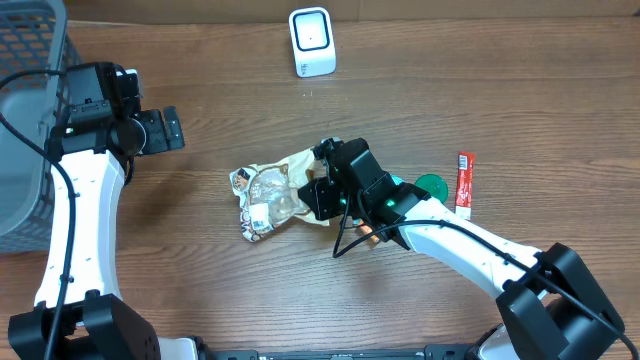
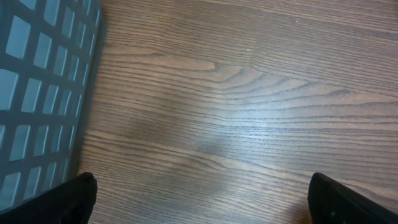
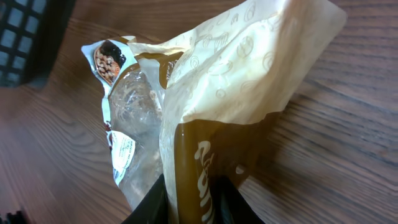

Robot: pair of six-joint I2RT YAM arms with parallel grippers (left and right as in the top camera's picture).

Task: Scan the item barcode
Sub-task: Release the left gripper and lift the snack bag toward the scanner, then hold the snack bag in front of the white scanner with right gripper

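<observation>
The item is a crinkly snack bag [image 1: 272,196], tan and brown with a clear window, lying on the wooden table near the middle. My right gripper [image 1: 318,192] is shut on its right end. In the right wrist view the brown edge of the bag [image 3: 205,124] runs down between the two black fingers [image 3: 149,208] of my right gripper [image 3: 189,205]. A white label [image 3: 123,155] shows on the bag's clear side. The white scanner [image 1: 311,42] stands at the table's far edge. My left gripper [image 1: 160,131] hovers open at the left, holding nothing; its view [image 2: 205,202] shows bare wood.
A grey mesh basket [image 1: 25,120] fills the far left, its wall [image 2: 37,93] close beside my left gripper. A red sachet [image 1: 464,180] and a green round object [image 1: 432,185] lie just beyond the right arm, on its far side.
</observation>
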